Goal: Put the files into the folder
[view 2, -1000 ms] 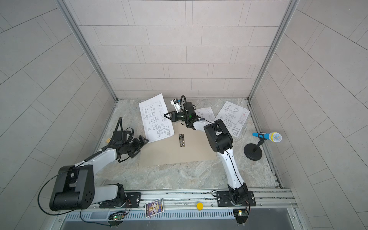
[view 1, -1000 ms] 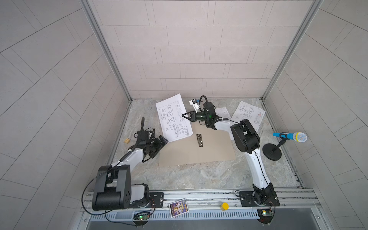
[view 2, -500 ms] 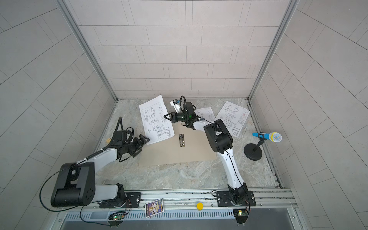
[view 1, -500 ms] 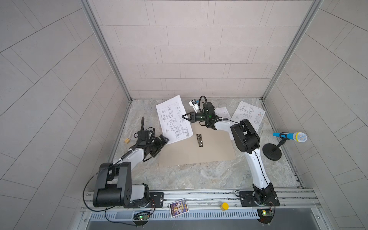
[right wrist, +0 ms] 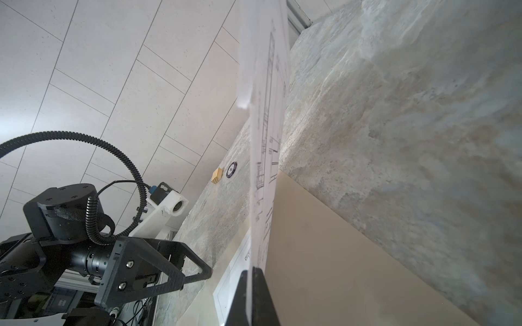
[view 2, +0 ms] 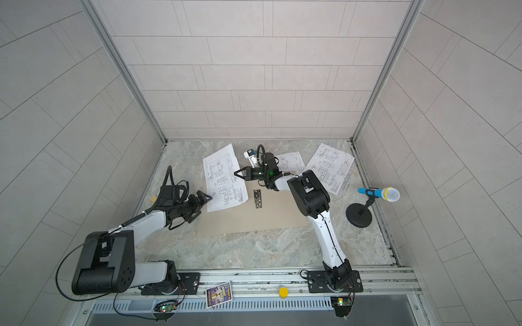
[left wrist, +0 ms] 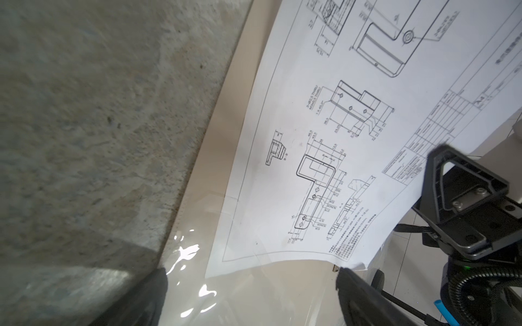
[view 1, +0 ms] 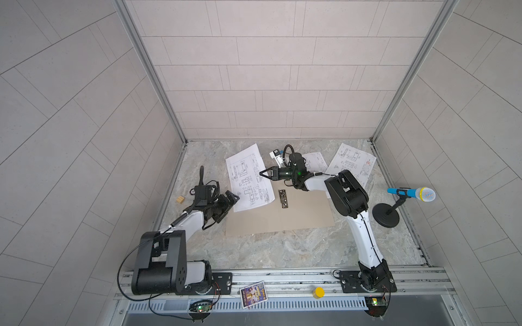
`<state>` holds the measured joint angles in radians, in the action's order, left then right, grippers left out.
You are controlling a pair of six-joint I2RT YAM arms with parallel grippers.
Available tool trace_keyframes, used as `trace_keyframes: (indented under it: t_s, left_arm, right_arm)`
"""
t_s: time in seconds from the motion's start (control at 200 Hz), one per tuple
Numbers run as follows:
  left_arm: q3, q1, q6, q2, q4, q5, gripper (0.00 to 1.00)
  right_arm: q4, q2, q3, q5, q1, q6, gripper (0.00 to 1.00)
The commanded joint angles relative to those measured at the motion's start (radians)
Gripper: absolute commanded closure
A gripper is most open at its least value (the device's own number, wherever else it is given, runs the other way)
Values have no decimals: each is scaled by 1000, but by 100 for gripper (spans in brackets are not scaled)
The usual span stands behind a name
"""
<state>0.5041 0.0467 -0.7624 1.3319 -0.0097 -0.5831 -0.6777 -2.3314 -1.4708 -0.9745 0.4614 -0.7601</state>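
The tan folder lies open and flat, its metal ring clip on the spine. My right gripper is shut on the edge of one file, which is raised and curved over the folder's left half. My left gripper is open at that sheet's near corner with nothing between its fingers. Two more files lie at the back right, one partly under the right arm.
A blue microphone on a black stand is at the right wall. A small wooden block lies by the left wall. On the front rail sit a colourful picture card and a yellow cap.
My right gripper has carried the held sheet nearer the front, further over the folder's left half. The left gripper has barely moved and stays open.
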Motion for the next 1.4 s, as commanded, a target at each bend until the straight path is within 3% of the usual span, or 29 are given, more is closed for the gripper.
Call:
trace_keyframes:
  t_s: [0.0,0.165,0.435,0.886,1.396]
  left_arm:
    - [-10,9,1,-21,-12,11,0]
    - [-6,12,9,-36,-43,22,0]
    - [-4,18,17,-47,-84,62,0]
    - [-22,17,14,-16,-14,-3,0]
    - [-38,18,-7,9,38,-26,0]
  right_arm:
    - [-23,69,22,10,9,-16,100]
    - [88,93,38,48,7,58,100]
    - [95,131,103,92,21,39,100]
    - [-2,175,208,222,63,-32,100]
    - [-74,179,240,208,88,-53,100]
